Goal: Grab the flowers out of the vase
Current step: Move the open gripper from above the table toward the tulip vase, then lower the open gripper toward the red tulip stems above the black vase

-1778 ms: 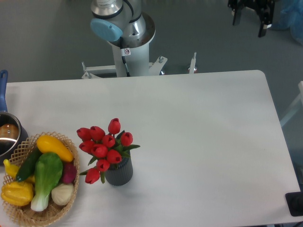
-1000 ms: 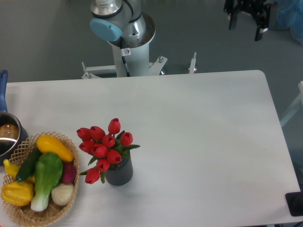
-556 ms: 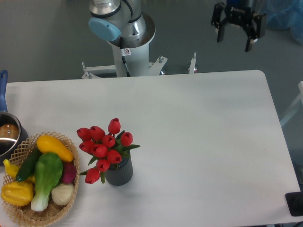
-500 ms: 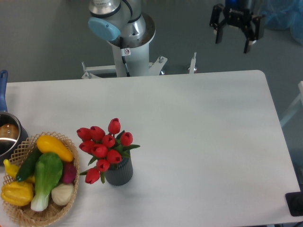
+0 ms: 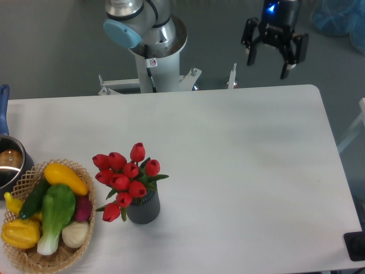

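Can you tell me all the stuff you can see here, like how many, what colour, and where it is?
flowers: one bunch of about ten buds, red with green leaves, standing in the vase, front left of the table
vase: one, dark grey, ribbed, upright on the table beside the basket
wicker basket: one, tan, front left corner of the table
vegetables: several, yellow, green, purple and white, piled in the basket
pot: one, metal with a blue handle, cut off at the left edge
table: one, white, fills most of the picture
robot base: one, silver with a light blue cap, behind the table's far edge
gripper: one, black, open, up in the air past the far right edge of the table
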Robot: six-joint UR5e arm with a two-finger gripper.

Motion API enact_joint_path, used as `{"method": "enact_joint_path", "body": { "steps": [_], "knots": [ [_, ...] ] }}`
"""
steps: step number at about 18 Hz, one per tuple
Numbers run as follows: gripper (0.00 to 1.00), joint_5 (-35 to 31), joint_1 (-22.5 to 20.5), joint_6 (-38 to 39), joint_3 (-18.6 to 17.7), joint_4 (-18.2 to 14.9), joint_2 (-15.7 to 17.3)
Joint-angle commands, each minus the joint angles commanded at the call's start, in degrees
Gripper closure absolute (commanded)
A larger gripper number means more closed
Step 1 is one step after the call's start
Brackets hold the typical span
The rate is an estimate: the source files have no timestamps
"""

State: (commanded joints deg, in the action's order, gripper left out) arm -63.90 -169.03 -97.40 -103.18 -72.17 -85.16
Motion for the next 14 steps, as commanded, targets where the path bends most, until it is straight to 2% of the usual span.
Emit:
{"method": "enact_joint_path", "body": {
  "steps": [5,10,14],
  "knots": [
    [0.00,2.18,3.61,1.95,-0.26,0.80,-1.94],
    [0.00,7.64,3.79,2.03,-3.25,1.85,-2.56],
    [0.00,10.27,5.02,2.30,-3.60,1.59,-3.26]
  ]
}}
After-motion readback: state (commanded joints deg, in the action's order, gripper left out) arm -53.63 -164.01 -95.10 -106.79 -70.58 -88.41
